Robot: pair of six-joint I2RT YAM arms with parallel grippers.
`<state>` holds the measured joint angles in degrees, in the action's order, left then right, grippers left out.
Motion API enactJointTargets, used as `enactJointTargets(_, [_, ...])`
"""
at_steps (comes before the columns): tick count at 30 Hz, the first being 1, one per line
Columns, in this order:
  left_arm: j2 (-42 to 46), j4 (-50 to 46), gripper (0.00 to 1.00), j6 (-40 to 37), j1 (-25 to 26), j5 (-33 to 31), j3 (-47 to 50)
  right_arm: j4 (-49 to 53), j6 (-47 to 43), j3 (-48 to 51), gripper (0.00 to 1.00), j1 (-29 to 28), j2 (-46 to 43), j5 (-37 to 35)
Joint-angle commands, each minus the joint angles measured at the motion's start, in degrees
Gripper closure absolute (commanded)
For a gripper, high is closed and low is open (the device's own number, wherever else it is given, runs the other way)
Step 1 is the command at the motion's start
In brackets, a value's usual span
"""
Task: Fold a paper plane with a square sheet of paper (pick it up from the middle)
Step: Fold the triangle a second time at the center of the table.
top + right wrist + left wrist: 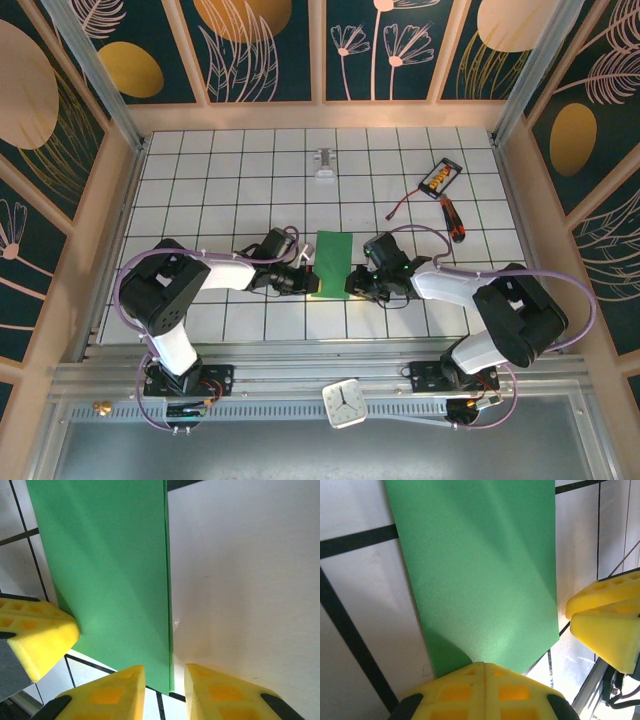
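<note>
No text is coming through clearly enough to read. The small white clock (345, 403) sitting on the rail (250, 385) at the near edge is showing two dark hands, but any numerals on its face are too small to make out. The black pack (441, 177) lying at the far right of the table (250, 160) is carrying a yellow and orange label, possibly printed, with lettering too small to read.

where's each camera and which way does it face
Top external: above and behind the arms, facing down at the table; both arms show.
Left wrist: on that arm, facing down past its shut left gripper onto the green paper.
Right wrist: likewise, past its open right gripper.
Both wrist views share the paper and each other's gripper.
</note>
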<state>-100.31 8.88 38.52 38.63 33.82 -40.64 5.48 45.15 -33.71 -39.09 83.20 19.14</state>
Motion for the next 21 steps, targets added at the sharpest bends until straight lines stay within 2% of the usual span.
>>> enactJointTargets(1, [-1.41,-3.96,1.00,-1.41,0.09,-0.61,0.65,-0.46,0.36,-0.92,0.72,-0.81,0.84,0.01])
enactJointTargets(21, [-1.73,-3.79,1.00,-1.38,0.10,-0.32,0.74,-5.66,1.93,-1.40,0.75,-1.36,3.79,3.28])
